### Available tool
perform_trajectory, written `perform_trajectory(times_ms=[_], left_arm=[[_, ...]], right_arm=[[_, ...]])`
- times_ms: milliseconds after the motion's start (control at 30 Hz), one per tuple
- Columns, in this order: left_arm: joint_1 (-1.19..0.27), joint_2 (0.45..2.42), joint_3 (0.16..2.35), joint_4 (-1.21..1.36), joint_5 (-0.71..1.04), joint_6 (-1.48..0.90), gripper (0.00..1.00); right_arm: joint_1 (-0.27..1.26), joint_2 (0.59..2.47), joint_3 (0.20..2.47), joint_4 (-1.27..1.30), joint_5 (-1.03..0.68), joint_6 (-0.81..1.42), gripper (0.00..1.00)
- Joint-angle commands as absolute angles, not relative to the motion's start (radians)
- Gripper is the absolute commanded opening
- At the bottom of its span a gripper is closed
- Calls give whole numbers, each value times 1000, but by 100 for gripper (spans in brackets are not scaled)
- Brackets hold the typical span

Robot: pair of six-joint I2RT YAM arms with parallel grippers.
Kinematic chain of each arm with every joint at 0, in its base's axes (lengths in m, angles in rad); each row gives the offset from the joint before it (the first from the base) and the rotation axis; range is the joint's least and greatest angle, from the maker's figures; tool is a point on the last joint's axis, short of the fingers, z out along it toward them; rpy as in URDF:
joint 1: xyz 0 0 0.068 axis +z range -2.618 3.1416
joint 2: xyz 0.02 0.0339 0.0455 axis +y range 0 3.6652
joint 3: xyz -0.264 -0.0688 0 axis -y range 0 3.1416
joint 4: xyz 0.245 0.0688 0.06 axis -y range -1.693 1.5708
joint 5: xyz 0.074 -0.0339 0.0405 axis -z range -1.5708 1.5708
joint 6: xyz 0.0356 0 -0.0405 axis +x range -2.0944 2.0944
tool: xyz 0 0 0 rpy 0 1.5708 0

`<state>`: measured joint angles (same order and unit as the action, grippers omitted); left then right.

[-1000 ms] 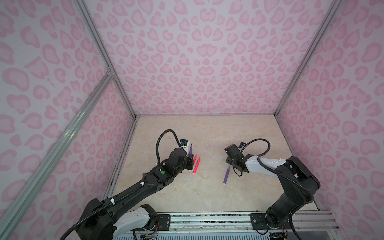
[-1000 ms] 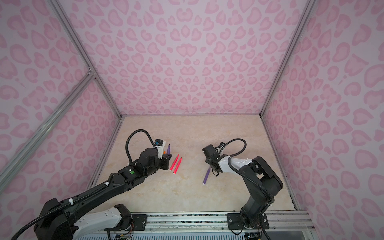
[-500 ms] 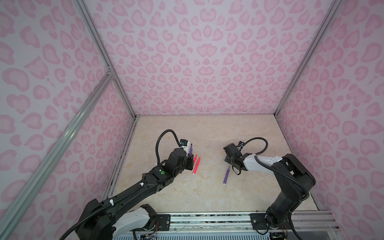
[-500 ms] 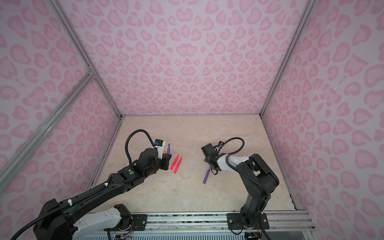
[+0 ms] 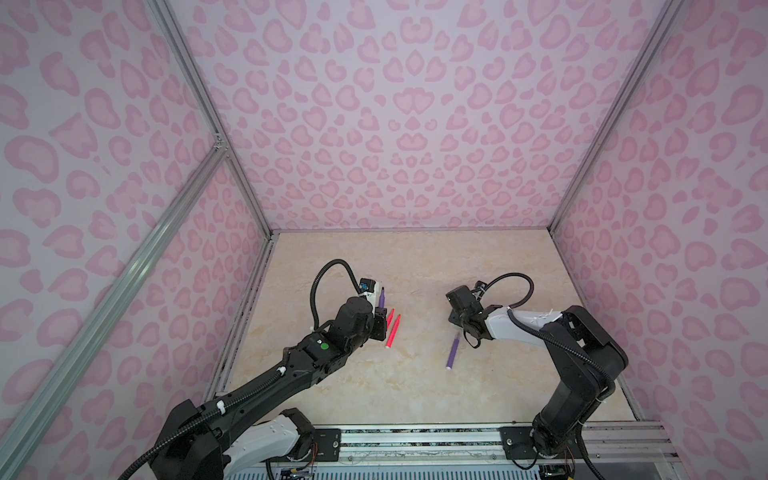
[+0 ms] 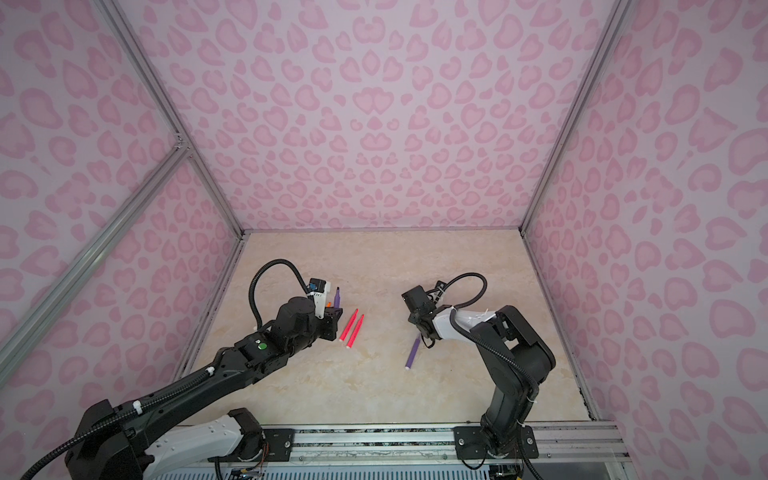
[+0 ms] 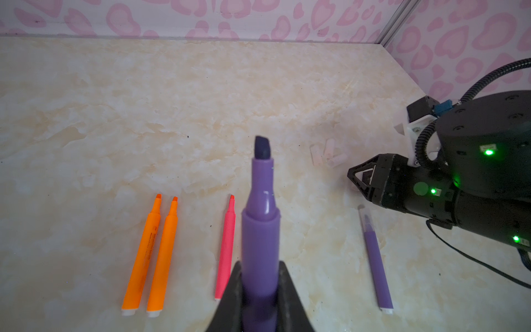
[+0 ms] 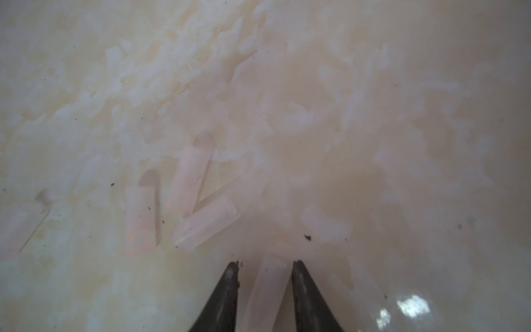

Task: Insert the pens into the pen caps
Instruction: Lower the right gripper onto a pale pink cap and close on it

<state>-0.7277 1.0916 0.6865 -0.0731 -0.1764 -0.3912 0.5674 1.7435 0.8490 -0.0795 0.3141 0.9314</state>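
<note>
My left gripper (image 7: 260,290) is shut on a purple pen (image 7: 261,230), which stands tip up, also seen in both top views (image 5: 381,297) (image 6: 337,296). Two orange pens (image 7: 143,253), a pink pen (image 7: 227,247) and a capped purple pen (image 7: 375,258) lie on the table. My right gripper (image 8: 265,263) is low over the table, its jaws on either side of a pale pen cap (image 8: 267,287), with a small gap at one finger. Four more pen caps (image 8: 188,178) lie beyond it and to its left. In the top views the orange pens are hidden under my left arm.
Two pink pens (image 5: 393,330) lie side by side right of my left gripper (image 5: 380,311). The capped purple pen (image 5: 453,351) lies just in front of my right gripper (image 5: 471,338). Patterned walls (image 5: 395,124) enclose the marble tabletop (image 5: 415,395).
My right gripper's jaws have narrowed around the pen cap and its wrist has shifted slightly left. My left arm and its purple pen have not moved.
</note>
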Motion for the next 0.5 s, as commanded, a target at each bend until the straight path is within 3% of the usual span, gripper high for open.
perform_trajectory(times_ms=[0,467], left_arm=[[-728,1085,695,-56,-189,-388,3],[-730,1083,697,-56,-187,-387,3]], right_arm=[[568,1762,853,-94,301,930,31],[577,1774,881,-137,327,913,27]])
